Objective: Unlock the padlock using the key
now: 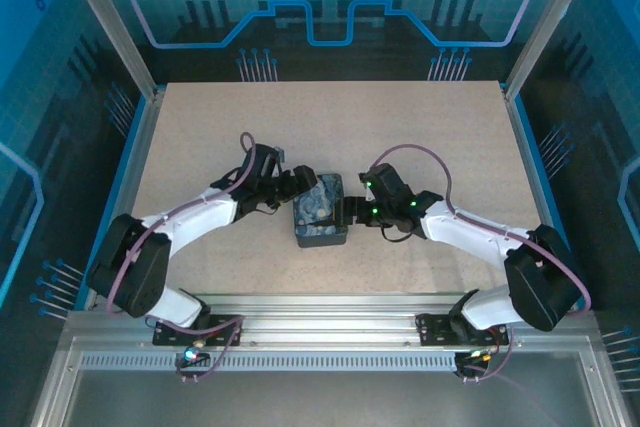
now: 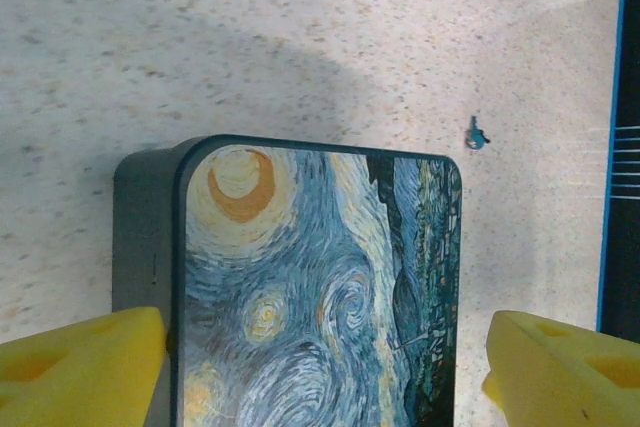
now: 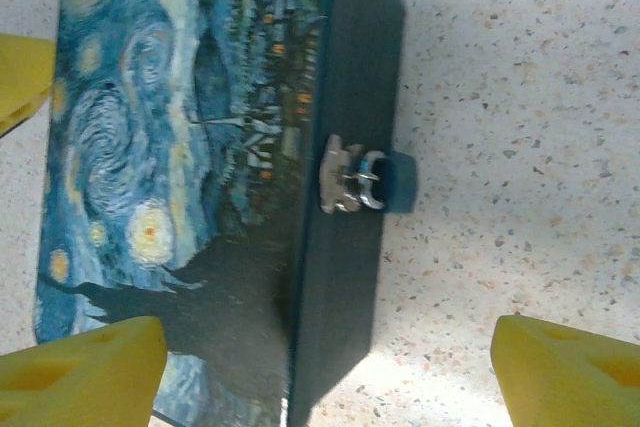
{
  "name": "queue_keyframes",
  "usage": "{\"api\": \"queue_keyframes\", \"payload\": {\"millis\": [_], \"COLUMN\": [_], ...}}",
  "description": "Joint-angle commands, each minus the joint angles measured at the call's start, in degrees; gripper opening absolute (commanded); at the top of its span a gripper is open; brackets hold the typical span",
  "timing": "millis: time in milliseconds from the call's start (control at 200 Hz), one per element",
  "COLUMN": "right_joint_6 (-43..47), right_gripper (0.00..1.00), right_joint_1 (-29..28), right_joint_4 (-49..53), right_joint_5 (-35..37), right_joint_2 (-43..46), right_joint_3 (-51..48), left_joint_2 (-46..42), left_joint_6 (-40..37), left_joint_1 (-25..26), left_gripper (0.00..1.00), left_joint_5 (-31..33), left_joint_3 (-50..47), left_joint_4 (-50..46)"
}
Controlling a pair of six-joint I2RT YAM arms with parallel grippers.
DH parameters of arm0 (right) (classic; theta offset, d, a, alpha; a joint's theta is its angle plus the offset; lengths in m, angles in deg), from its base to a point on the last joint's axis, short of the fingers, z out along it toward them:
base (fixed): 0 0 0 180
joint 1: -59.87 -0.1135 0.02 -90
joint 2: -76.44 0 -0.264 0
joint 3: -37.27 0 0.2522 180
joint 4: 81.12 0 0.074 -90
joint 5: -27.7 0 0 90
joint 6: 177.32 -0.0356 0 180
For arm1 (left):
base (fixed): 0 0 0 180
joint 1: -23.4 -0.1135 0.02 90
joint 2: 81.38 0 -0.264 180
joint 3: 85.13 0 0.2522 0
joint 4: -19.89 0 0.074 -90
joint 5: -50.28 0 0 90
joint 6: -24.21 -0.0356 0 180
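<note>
The blue-and-yellow night-sky box (image 1: 320, 209) sits mid-table between both arms. On its dark side wall a silver hasp (image 3: 343, 175) carries a small blue padlock (image 3: 400, 182). The key (image 2: 477, 135), a tiny silvery-teal piece, lies on the bare table beyond the box's far right corner. My left gripper (image 2: 320, 377) is open and is held above the box's far left edge. Its left finger (image 2: 80, 367) is in the air, clear of the grey side, while the right finger (image 2: 565, 367) stands off the box. My right gripper (image 3: 325, 377) is open, with one finger (image 3: 80, 372) over the lid and the other (image 3: 570, 372) over the table.
Speckled beige tabletop (image 1: 330, 127) stretches behind the box. Aluminium posts and blue-lit walls (image 1: 90, 37) fence the sides. A metal rail (image 1: 320, 332) runs along the near edge by the arm bases. A yellow finger of the left gripper (image 3: 20, 77) shows in the right wrist view.
</note>
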Motion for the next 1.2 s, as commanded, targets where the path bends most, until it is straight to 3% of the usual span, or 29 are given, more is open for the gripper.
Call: {"api": "queue_keyframes", "payload": {"millis": [0,290,520,825,1001,1196], "right_joint_6": [-2.8,-5.8,-7.5,-5.7,-1.7,2.6], "right_gripper": [0.85,0.82,0.8,0.81,0.87,0.96], "right_joint_1": [-1.3,-5.3,-8.1,-10.3,-9.1,-3.7], "right_joint_4": [-0.7,-3.0,-5.9,-5.1,1.4,7.4], "right_joint_5": [-1.1,-1.0,-2.1,-3.5,-1.7,-1.0], "right_joint_2": [0.6,-0.6,-2.5,-5.7,-2.4,2.3], "right_joint_3": [-1.2,-2.5,-1.3,3.1,5.6,8.0], "left_joint_2": [2.5,6.9,4.9,-7.0,-15.0,-22.8], "left_joint_6": [0.3,0.2,-2.8,-5.7,-3.6,1.2], "left_joint_1": [1.2,2.1,1.5,-3.5,-2.9,0.6], "left_gripper": [0.84,0.83,0.84,0.86,0.86,0.9], "left_joint_5": [-2.6,-5.4,-4.5,-0.8,-0.8,-0.6], "left_joint_3": [3.2,7.1,7.7,2.5,-3.7,-11.1], "left_joint_4": [1.9,2.8,-0.8,-10.0,-14.4,-15.1]}}
